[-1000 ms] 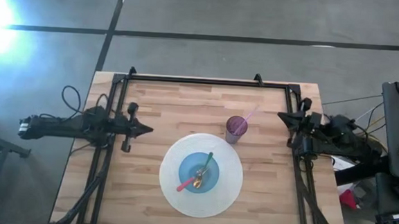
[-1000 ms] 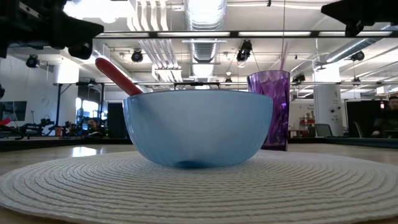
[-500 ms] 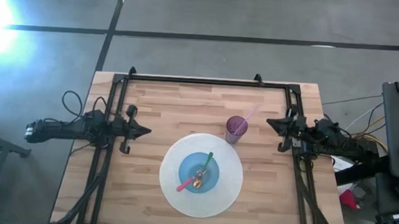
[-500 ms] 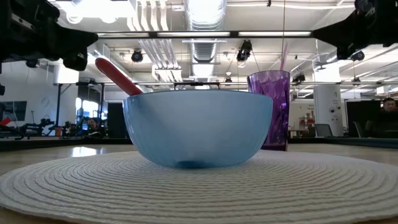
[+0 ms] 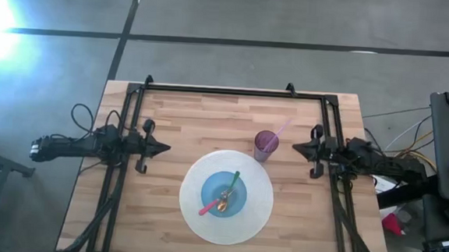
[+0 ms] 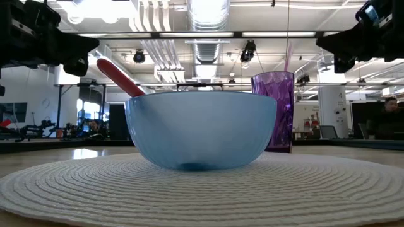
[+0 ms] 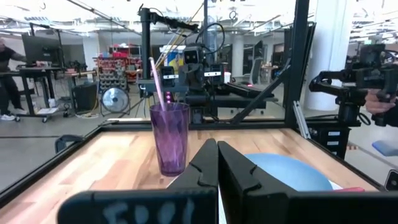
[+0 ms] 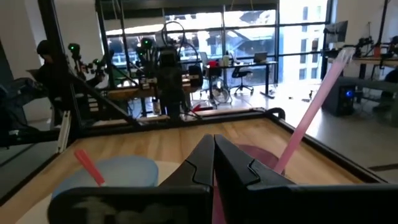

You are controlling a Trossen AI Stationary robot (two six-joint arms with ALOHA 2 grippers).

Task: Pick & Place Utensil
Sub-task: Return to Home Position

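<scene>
In the blue bowl [image 5: 209, 189], which sits on a round white mat [image 5: 191, 222], lie a pink fork [image 5: 208, 209] and a green spoon [image 5: 234, 180]. A purple cup [image 5: 265, 144] holding a pink straw [image 5: 280, 129] stands just beyond the bowl's right side. The left gripper [image 5: 165, 146] hovers left of the bowl and the right gripper [image 5: 295, 147] hovers right of it, both with fingers pressed together.

The blue bowl [image 5: 240, 199] holds the pink fork [image 5: 207, 209] and green spoon [image 5: 233, 181] (handles leaning on opposite rims). Just beside it the purple cup [image 5: 261, 152] stands upright, the pink straw [image 5: 280, 129] slanting out.
</scene>
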